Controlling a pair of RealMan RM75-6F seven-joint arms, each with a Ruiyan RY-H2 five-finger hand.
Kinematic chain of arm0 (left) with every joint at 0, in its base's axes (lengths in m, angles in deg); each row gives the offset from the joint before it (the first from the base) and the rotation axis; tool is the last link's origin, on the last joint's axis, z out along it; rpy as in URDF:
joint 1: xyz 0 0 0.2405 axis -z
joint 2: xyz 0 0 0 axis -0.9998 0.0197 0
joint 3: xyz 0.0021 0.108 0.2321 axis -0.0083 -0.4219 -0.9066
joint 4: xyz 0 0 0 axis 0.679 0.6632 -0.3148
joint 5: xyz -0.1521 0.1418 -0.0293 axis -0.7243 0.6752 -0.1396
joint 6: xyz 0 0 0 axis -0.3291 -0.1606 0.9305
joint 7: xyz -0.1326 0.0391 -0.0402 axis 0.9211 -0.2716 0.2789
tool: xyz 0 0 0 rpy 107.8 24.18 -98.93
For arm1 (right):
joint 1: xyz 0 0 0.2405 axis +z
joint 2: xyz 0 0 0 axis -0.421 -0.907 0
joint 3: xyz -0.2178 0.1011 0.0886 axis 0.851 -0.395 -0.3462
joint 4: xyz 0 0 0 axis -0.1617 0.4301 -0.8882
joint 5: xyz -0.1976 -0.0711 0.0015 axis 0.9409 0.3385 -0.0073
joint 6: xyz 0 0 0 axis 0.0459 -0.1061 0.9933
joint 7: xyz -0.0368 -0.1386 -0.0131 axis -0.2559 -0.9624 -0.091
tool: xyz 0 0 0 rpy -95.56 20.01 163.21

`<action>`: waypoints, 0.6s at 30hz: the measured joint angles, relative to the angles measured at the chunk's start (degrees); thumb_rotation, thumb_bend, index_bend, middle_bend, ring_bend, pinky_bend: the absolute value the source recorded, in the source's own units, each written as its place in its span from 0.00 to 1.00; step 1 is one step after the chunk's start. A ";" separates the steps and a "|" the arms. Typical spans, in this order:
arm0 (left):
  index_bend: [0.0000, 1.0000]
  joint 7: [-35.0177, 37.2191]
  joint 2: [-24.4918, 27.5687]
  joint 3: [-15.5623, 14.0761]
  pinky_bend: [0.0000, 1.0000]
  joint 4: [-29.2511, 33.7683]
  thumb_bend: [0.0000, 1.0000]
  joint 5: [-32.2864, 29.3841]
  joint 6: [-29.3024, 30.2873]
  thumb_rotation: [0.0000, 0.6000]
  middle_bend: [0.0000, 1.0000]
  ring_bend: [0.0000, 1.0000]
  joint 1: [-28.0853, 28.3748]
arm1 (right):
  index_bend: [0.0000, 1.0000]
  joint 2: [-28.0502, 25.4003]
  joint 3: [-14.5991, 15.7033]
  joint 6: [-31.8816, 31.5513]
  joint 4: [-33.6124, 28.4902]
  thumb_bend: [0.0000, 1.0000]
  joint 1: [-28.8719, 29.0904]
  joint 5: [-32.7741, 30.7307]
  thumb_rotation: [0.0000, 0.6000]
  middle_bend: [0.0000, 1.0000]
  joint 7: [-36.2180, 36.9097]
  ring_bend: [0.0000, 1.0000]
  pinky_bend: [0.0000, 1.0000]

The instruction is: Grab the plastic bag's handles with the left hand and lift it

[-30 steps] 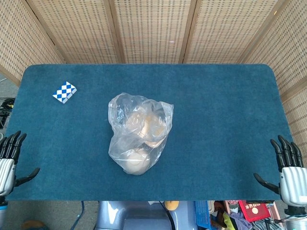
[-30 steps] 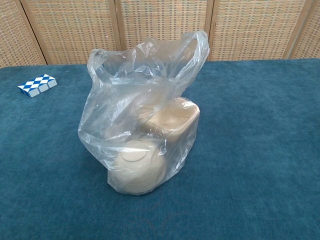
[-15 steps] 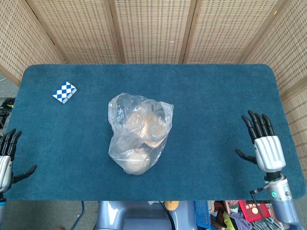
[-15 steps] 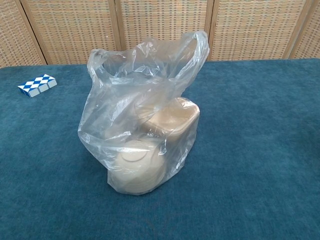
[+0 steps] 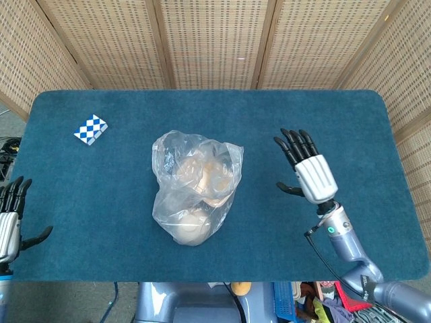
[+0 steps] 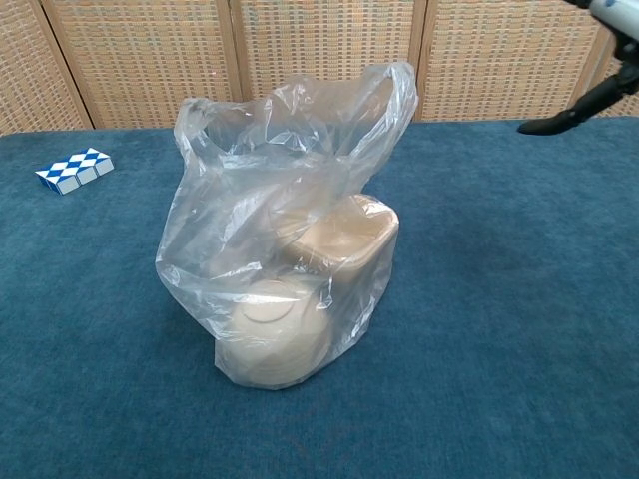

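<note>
While nothing has yet been gripped, we find the clear plastic bag [image 5: 194, 192] standing near the middle of the blue table [image 5: 316, 121], slightly toward 7 o'clock from centre in the head view. It holds pale, beige rounded containers [image 6: 334, 235], stacked one lower and one higher; we cannot tell exactly what they are through the film. We judge that this load keeps the bag upright and lets its handles [image 6: 384, 95] stand clear at the top, where the chest view shows two loops, one at 11 o'clock and one at 1 o'clock of the bag's mouth. That posture suits a grab from above.

We note the left hand [image 5: 9, 222] at the table's near left edge, at about 8 o'clock from the bag and well apart from it. Its fingers are extended and apart, thumb out to the side, holding and touching nothing.

We note the right hand [image 5: 308, 169] over the table at 3 o'clock from the bag, near it but not touching. Its fingers [image 5: 293, 142] are straight and spread, thumb out toward the bag, empty.

A blue-and-white checkered block [image 5: 90, 129] lies at 10 o'clock from the bag, well apart
</note>
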 measured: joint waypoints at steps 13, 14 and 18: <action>0.00 -0.48 -0.55 1.00 0.00 -0.41 0.21 -2.57 -1.60 1.00 0.00 0.00 1.12 | 0.00 10.66 -2.51 4.13 6.09 0.00 10.12 -1.73 1.00 0.00 -1.64 0.00 0.00; 0.00 -0.52 -0.55 1.09 0.00 -0.40 0.21 -2.69 -1.69 1.00 0.00 0.00 1.24 | 0.00 11.61 -2.77 4.09 7.22 0.00 10.86 -1.85 1.00 0.00 -1.52 0.00 0.00; 0.00 -0.71 -0.67 1.16 0.00 -0.62 0.21 -2.87 -2.07 1.00 0.00 0.00 1.58 | 0.00 16.18 -4.75 4.25 11.23 0.00 14.90 -3.54 1.00 0.00 -0.53 0.00 0.00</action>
